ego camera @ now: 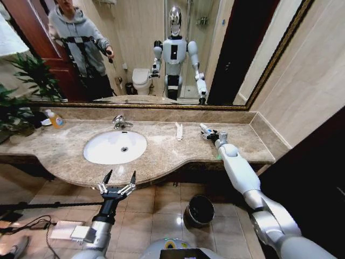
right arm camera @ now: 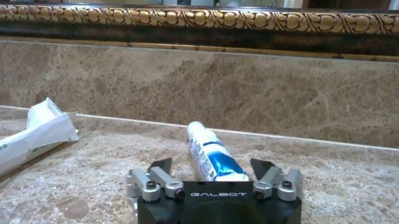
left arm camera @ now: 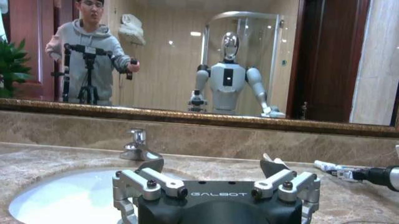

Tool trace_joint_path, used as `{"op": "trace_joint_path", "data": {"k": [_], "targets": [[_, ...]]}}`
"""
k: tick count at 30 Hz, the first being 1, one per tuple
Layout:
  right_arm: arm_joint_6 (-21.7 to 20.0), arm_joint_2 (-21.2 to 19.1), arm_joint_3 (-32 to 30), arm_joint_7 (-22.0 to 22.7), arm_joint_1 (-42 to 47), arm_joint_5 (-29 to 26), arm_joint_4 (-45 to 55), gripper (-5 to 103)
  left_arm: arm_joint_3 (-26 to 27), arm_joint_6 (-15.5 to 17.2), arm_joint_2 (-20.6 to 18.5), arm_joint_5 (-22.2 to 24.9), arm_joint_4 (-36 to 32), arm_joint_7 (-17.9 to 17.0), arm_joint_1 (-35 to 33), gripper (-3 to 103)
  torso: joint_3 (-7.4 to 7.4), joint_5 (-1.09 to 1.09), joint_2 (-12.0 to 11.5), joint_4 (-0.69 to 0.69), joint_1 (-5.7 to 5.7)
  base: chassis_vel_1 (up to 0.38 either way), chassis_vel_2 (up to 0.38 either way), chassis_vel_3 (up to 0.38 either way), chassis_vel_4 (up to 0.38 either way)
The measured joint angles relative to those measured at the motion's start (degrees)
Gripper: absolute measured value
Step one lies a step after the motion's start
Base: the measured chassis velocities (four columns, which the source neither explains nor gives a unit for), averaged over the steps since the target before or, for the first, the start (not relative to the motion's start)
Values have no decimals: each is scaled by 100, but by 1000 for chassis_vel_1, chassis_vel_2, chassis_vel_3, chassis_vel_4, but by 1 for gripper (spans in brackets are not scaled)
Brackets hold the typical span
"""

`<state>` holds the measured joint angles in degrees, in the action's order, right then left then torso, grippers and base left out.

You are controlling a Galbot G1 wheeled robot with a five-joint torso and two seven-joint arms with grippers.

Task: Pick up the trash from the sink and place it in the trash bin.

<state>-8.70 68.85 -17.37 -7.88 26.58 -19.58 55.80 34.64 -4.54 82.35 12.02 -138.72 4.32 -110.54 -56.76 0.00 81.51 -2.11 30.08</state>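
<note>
Trash bin (ego camera: 199, 210): black, round, on the floor tiles under the worktop overhang, right of the sink line, well below everything else.
Left hand (ego camera: 118, 179): hovering in front of the worktop's front edge, level with the sink, fingers spread wide, nothing in them. Its wrist view looks straight over the basin toward the faucet.
Worktop (ego camera: 161, 154): beige marble, curved front edge.
Sink (ego camera: 115, 147): white oval basin; interior looks bare apart from the drain.
Faucet (ego camera: 121, 122): chrome, at the basin's back rim.
White packet (ego camera: 179, 130): flat, elongated, lying on the worktop right of the sink, between basin and right hand.
Right hand (ego camera: 211, 135): arm stretched out over the worktop's right end, hand low at the surface, fingers open either side of the tube's near end, not clamped.
White tube with blue marks (right arm camera: 212, 153): lying flat on the worktop, pointing toward the back wall, near end between the right fingers.
Orange-yellow bottle (ego camera: 55, 119): far left on the worktop, near the plant.
</note>
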Motion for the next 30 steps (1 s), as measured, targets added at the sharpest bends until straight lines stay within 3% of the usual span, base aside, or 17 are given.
{"op": "trace_joint_path", "data": {"k": [4, 7, 9, 10, 13, 16, 25, 30], "targets": [[1, 3, -3, 6, 13, -1, 18, 74, 0, 0, 0, 0, 0, 0, 0, 100, 0, 0, 0, 0, 0, 0, 0, 0, 0], [1, -10, 29, 11, 76, -1, 100, 57, 0, 0, 0, 0, 0, 0, 0, 100, 0, 0, 0, 0, 0, 0, 0, 0, 0], [1, -10, 32, 12, 89, -1, 120, 57, 0, 0, 0, 0, 0, 0, 0, 100, 0, 0, 0, 0, 0, 0, 0, 0, 0], [0, -7, 34, 19, 116, 0, 160, 47, 0, 0, 0, 0, 0, 0, 0, 100, 0, 0, 0, 0, 0, 0, 0, 0, 0], [-2, -3, 38, 29, 142, 1, 198, 41, 0, 0, 0, 0, 0, 0, 0, 100, 0, 0, 0, 0, 0, 0, 0, 0, 0], [-9, -14, 50, 54, 198, 2, 321, 29, 0, 0, 0, 0, 0, 0, 0, 100, 0, 1, 0, 0, 0, 0, 0, 0, 0], [-62, -96, 12, 122, 362, -18, 703, 27, 0, 0, 0, 0, 0, 0, 0, 100, 0, 0, 0, 0, 0, 0, 0, 0, 0], [-149, -236, -151, 379, 821, -17, 1575, 27, 0, 0, 0, 0, 0, 0, 0, 100, 0, 0, 0, 0, 0, 0, 0, 0, 0]]}}
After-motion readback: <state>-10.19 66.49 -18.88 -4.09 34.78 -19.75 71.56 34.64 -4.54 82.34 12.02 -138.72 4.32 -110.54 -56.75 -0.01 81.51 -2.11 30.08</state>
